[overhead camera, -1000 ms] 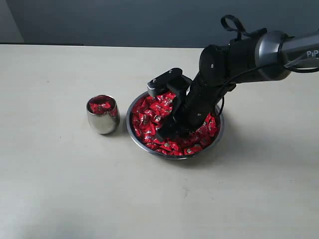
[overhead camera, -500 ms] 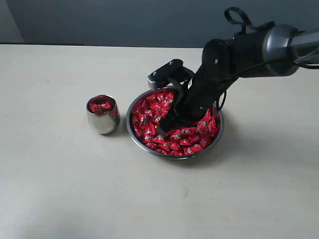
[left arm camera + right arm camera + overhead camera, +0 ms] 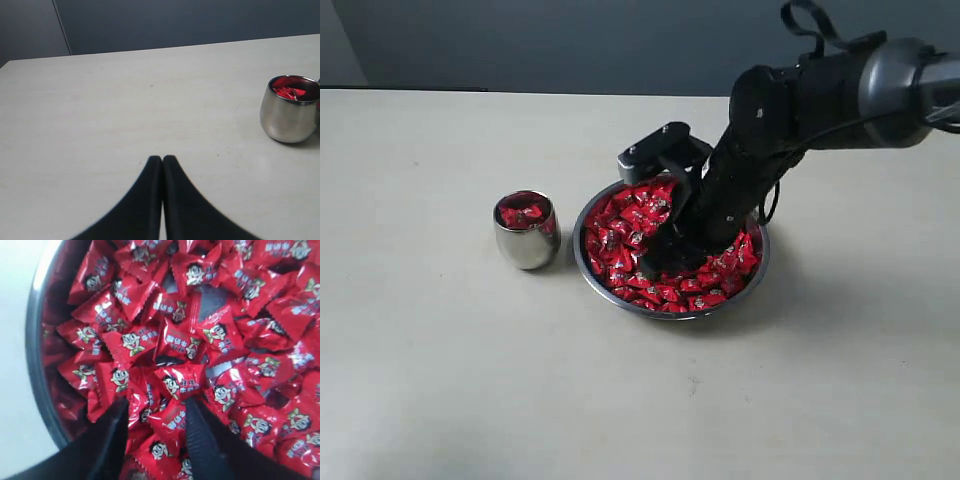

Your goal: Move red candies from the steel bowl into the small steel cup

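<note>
A: What do the red candies [image 3: 180,342] look like?
B: Shiny red wrappers with crimped edges, each printed with a small pale cartoon face. They fill the steel bowl [image 3: 582,262] near the middle of the tabletop [image 3: 440,380].
A: And the small steel cup [image 3: 525,245]?
B: Upright just beside the bowl, apart from it, with a few red candies inside. Its mirror-like wall tapers toward the base.
A: The right gripper [image 3: 155,425]?
B: Down among the candies, fingers [image 3: 202,432] spread apart, wrappers lying between them; nothing is clamped.
A: The left gripper [image 3: 163,161]?
B: Over bare tabletop, fingers pressed together, holding nothing.
</note>
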